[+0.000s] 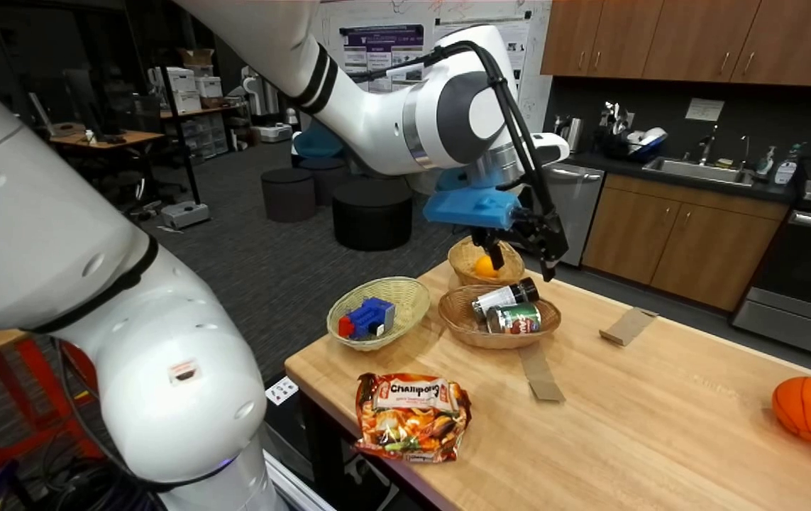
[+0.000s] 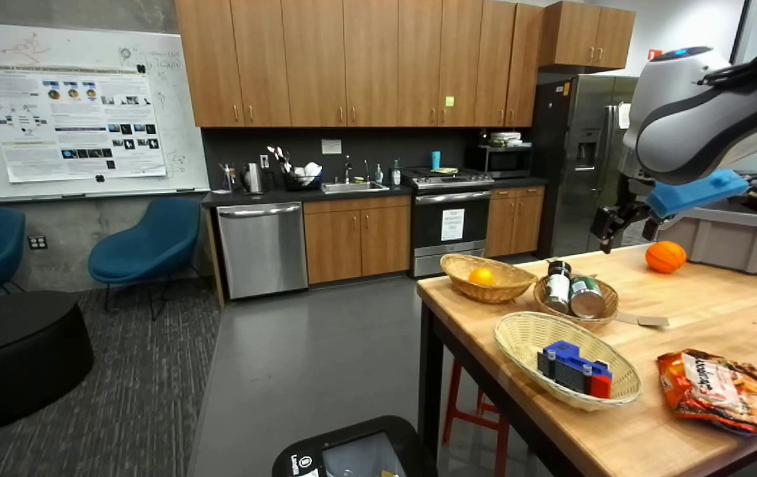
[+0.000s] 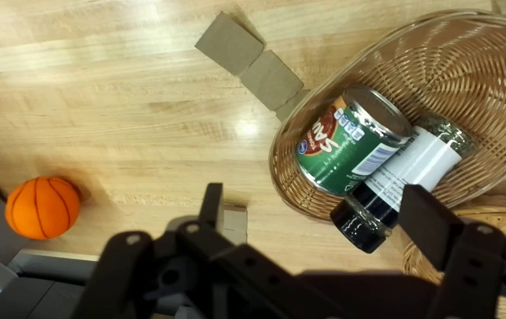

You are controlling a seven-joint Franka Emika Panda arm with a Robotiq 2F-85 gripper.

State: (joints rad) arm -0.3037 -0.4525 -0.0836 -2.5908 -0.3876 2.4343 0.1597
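Hanging wide apart above the worktop [image 1: 632,426], the jaws hold nothing. At the right of the wrist view, one can [image 3: 345,144] and one spice jar [image 3: 412,166] lie side by side in a brown basket [image 3: 478,75]. Both exterior views show all three baskets [image 1: 411,301], plus one blue toy [image 1: 372,317] and one noodle packet [image 1: 412,419]; the fridge [image 2: 590,172], upper right, shows only in an exterior view.

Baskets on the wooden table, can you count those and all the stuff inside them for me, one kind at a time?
Baskets: 3
Can: 1
Jar: 1
Blue block toy: 1
Small round orange thing: 1
Total: 7
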